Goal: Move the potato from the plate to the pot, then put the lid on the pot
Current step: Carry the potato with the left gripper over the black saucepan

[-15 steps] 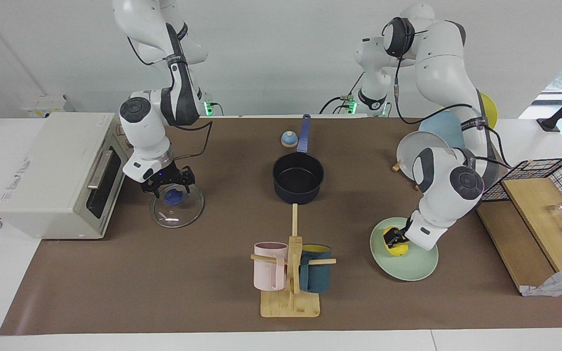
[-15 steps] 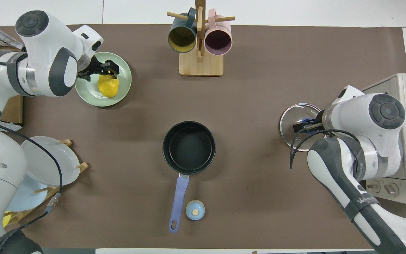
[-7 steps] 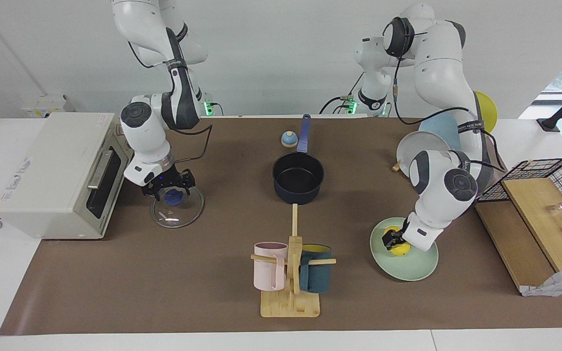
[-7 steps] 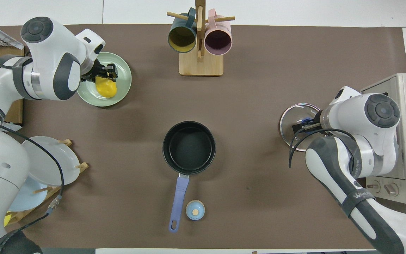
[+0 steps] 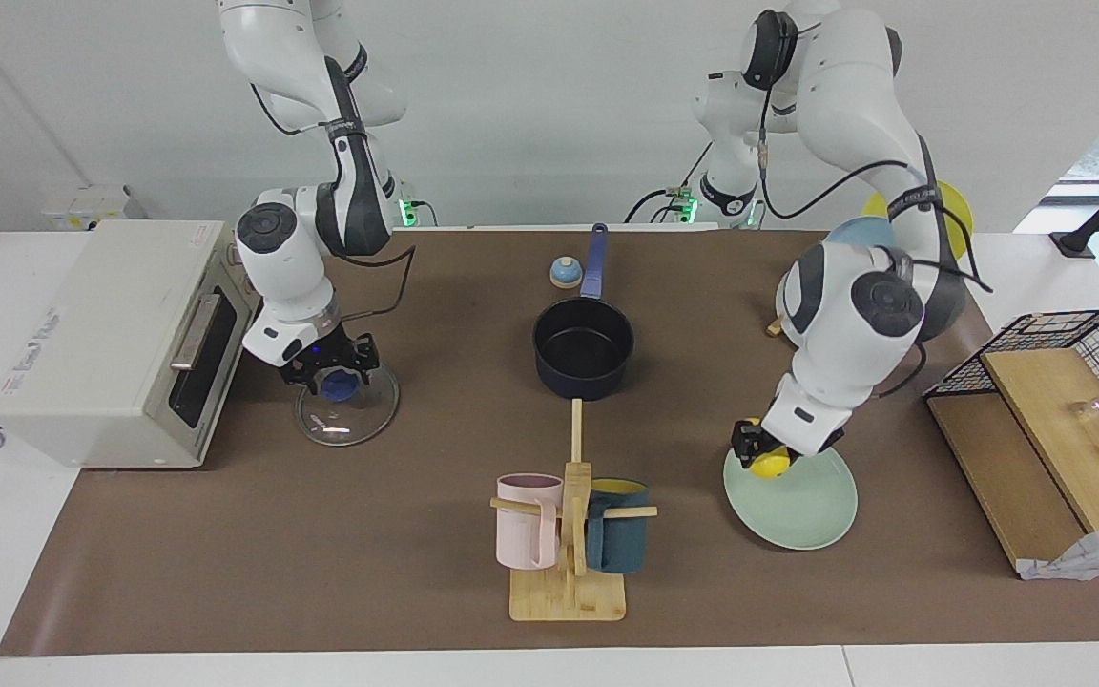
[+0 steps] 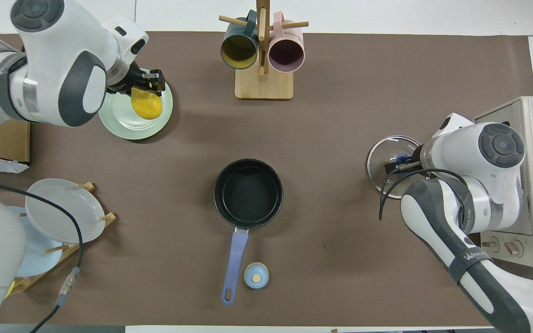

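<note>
My left gripper is shut on the yellow potato and holds it above the mint-green plate. In the overhead view this gripper and the potato are over the plate. The navy pot stands empty mid-table, its handle pointing toward the robots. The glass lid lies flat in front of the oven. My right gripper is low over the lid's blue knob, fingers apart on either side of it.
A mug rack with a pink and a teal mug stands farther from the robots than the pot. A small bell sits beside the pot handle. A toaster oven is at the right arm's end. A plate rack and a wire basket are at the left arm's end.
My left gripper has closed on the potato and lifted it off the plate, moving toward the pot. My right gripper has settled slightly lower over the lid's knob.
</note>
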Available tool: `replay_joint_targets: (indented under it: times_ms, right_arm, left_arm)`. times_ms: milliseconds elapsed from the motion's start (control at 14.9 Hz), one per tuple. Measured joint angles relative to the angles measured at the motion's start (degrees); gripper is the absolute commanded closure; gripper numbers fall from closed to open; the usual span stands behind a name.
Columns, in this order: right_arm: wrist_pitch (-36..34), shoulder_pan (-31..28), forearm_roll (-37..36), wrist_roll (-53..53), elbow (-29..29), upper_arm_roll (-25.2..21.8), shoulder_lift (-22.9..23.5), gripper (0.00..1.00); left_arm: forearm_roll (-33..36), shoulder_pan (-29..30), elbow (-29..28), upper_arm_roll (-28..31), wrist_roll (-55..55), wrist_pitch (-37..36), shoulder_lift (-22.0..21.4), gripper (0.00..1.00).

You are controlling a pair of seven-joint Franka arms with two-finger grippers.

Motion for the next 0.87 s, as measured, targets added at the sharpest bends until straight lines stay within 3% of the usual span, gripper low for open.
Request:
replay_joint_targets:
  times_ms: [134,268,469,603,871]
  right_arm:
    - [0.01,0.0,0.0,0.0,0.0,0.0,0.0,0.12]
    - [0.02,0.0,0.0,0.0,-0.07,0.0,0.0,0.16]
    - [0.02,0.0,0.0,-0.01,-0.29,0.0,0.01,0.19]
    - [0.02,0.0,0.0,-0.01,-0.36,0.0,0.01,0.22]
    - [0.03,0.0,0.0,-0.02,-0.4,-0.01,-0.04,0.52]
  left_arm:
    - [-0.16,-2.99,-0.53,-0.17,-3.16,-7.93,-7.2,1.0]
    - [-0.22,-7.89,-4.62,-0.29,-9.01,-9.85,-12.6,1.0]
    - [-0.22,-16.83,-18.12,-0.46,-18.02,2.45,-17.28,1.0]
    - [-0.23,-21.11,-27.07,-0.49,-20.93,11.66,-18.09,1.0]
    - [-0.22,-23.25,-35.11,-0.37,-21.78,19.95,-17.14,1.0]
